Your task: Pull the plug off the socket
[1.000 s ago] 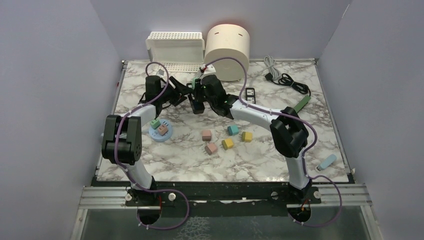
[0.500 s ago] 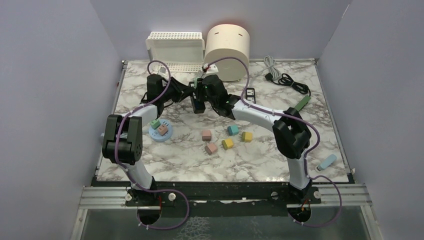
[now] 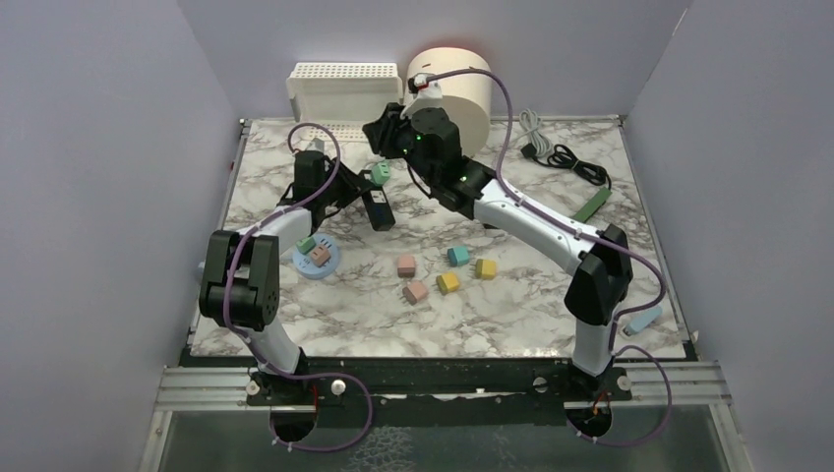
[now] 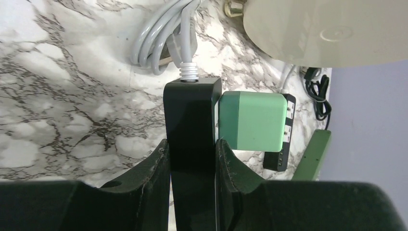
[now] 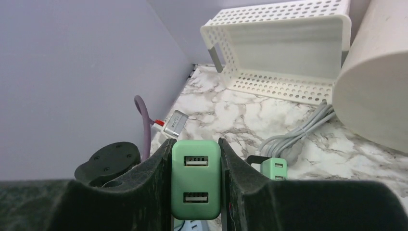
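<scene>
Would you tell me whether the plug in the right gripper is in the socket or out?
Out: the right gripper holds the plug aloft, apart from the black socket in the left gripper.

Left arm (image 3: pixel 277 224): white links, black joint housings.
Right arm (image 3: pixel 521 221): same white links, black joints.
Cables (image 3: pixel 500 108): purple, running along both arms.
Gripper fingers (image 5: pixel 156 178): matte black, finely textured.

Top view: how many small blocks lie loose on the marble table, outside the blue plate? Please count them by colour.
Pink blocks: 2
Yellow blocks: 2
Teal block: 1
Total: 5
</scene>
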